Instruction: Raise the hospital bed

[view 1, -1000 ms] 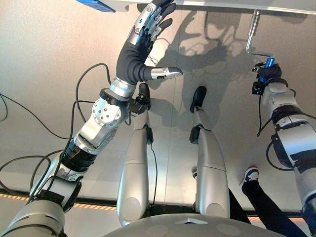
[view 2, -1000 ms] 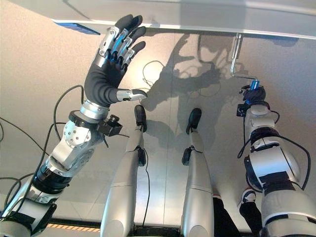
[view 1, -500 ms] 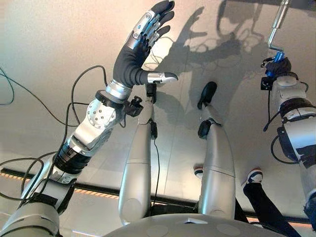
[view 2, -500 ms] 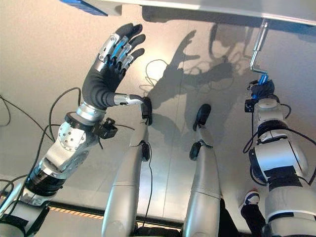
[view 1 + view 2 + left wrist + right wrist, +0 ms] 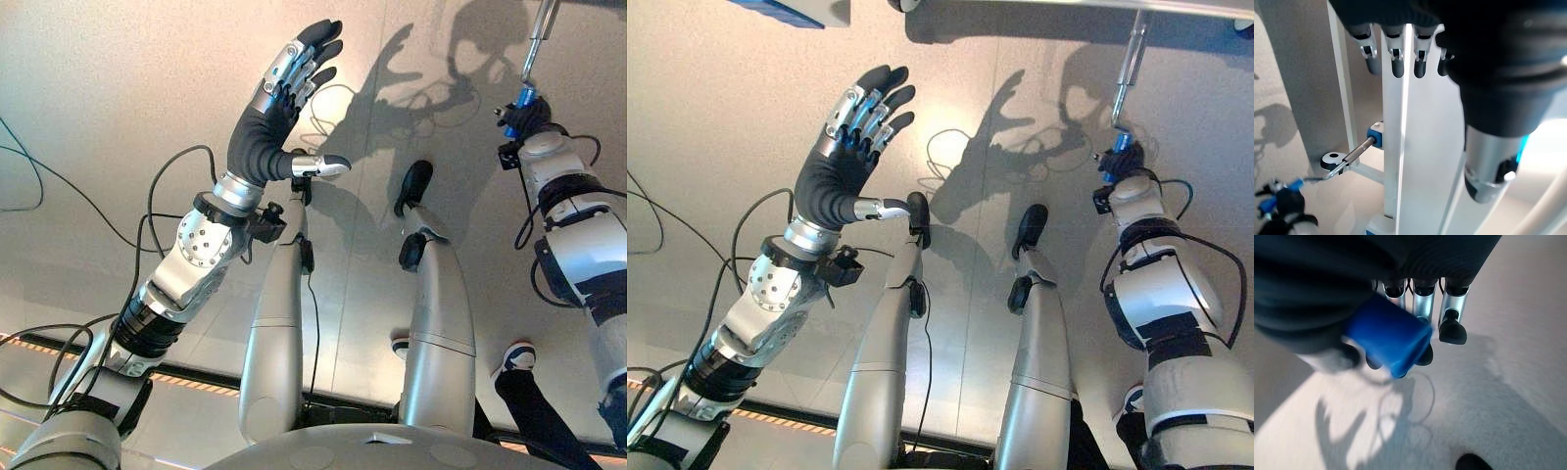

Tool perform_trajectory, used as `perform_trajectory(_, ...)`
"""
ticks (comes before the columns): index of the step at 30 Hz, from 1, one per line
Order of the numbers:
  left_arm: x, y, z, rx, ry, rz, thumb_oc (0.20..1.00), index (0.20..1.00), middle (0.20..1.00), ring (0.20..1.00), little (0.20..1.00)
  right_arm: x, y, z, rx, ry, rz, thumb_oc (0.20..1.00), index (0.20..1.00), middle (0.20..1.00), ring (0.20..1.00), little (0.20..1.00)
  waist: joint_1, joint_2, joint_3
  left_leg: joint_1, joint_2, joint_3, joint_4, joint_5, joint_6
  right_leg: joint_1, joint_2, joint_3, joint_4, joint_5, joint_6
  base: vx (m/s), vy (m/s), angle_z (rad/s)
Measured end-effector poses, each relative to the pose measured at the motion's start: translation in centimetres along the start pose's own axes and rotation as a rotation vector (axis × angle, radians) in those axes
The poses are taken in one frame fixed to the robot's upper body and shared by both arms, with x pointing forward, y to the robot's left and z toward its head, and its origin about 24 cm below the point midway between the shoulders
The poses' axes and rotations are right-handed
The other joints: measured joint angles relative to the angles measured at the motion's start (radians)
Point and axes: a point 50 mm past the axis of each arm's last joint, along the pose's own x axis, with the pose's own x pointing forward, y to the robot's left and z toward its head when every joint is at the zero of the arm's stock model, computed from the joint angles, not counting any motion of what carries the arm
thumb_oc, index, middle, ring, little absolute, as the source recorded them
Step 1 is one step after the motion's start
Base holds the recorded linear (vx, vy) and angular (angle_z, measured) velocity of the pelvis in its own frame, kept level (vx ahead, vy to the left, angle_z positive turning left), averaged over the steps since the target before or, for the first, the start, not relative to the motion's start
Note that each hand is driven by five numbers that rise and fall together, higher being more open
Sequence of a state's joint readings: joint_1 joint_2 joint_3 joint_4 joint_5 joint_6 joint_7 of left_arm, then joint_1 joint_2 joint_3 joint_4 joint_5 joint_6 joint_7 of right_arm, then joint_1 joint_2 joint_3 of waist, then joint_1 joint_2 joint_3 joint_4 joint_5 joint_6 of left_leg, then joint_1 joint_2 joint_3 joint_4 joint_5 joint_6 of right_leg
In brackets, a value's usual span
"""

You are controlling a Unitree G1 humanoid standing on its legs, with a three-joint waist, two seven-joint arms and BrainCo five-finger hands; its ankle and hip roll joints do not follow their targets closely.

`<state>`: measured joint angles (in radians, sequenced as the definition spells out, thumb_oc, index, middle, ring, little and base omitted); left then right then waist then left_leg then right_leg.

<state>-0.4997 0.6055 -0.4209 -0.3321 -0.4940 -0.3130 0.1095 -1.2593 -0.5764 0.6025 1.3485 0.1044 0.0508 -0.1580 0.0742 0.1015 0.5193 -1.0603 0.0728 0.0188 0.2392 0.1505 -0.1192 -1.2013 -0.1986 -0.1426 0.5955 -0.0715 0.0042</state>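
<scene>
Right robot hand [image 5: 1415, 308] curled round blue grip [image 5: 1387, 335] of bed crank [image 5: 1127, 64]; crank hangs from bed frame [image 5: 1396, 147] edge, far right. Left robot hand [image 5: 284, 98] raised over floor [image 5: 98, 117], fingers straight and spread, thumb out, holding nothing. Person's shoe [image 5: 516, 356] beside right arm.
</scene>
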Motion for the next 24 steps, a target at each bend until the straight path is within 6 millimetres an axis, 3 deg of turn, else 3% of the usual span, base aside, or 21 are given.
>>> perform_trajectory(1, 0.0, 0.1, 0.0, 0.001, -0.002, 0.002, 1.000, 1.000, 1.000, 1.000, 1.000, -0.1, 0.5, 0.4, -0.038, -0.023, 0.013, 0.200, 0.200, 0.200, 0.200, 0.200, 0.001, 0.001, -0.001, 0.000, 0.003, 0.000, 0.000, 0.000, 0.000, 0.000, 0.003, -0.002, -0.001, 0.001, -0.002, -0.06, 0.002, -0.05)
perform_trajectory(2, 0.2, 0.4, 0.4, 0.011, -0.020, 0.014, 1.000, 1.000, 1.000, 1.000, 1.000, -0.3, 1.8, 2.2, -0.118, -0.117, 0.045, 0.200, 0.200, 0.200, 0.200, 0.200, -0.003, 0.002, -0.001, -0.001, 0.009, -0.002, 0.003, -0.001, -0.002, 0.001, 0.008, -0.006, 0.000, -0.001, -0.006, -0.01, 0.010, -0.03)
perform_trajectory(7, 0.4, 1.2, 1.0, 0.038, -0.049, 0.038, 1.000, 1.000, 1.000, 1.000, 1.000, -1.7, 3.7, 4.9, -0.110, -0.307, 0.101, 0.200, 0.200, 0.200, 0.200, 0.200, -0.007, 0.002, -0.001, 0.005, 0.023, -0.003, 0.008, 0.000, -0.008, 0.007, 0.023, -0.007, -0.001, 0.003, -0.015, -0.01, -0.001, -0.04)
perform_trajectory(14, -0.2, 1.6, 1.2, 0.067, -0.039, 0.028, 1.000, 1.000, 1.000, 1.000, 1.000, -3.9, 5.0, 6.6, -0.016, -0.477, 0.178, 0.200, 0.200, 0.200, 0.200, 0.200, -0.009, 0.002, 0.000, 0.023, 0.039, -0.001, -0.005, 0.009, -0.020, 0.017, 0.040, -0.007, -0.003, 0.009, -0.025, -0.02, -0.002, -0.03)
perform_trajectory(20, -0.7, 2.1, 1.2, 0.089, -0.020, 0.026, 1.000, 1.000, 1.000, 1.000, 1.000, -6.8, 4.8, 6.1, 0.269, -0.602, 0.269, 0.200, 0.200, 0.200, 0.200, 0.200, -0.023, -0.002, 0.002, 0.050, 0.038, -0.002, -0.010, 0.008, -0.021, 0.050, 0.038, -0.010, -0.011, 0.008, -0.025, 0.00, 0.001, 0.01)
perform_trajectory(24, -2.3, 3.1, 1.6, 0.102, -0.018, 0.091, 1.000, 1.000, 1.000, 1.000, 1.000, -10.6, 4.1, 4.6, 0.667, -0.699, 0.275, 0.200, 0.200, 0.200, 0.200, 0.200, -0.039, -0.005, 0.003, 0.059, 0.035, -0.001, -0.031, 0.011, -0.017, 0.061, 0.039, -0.011, -0.037, 0.014, -0.017, 0.00, 0.007, 0.00)
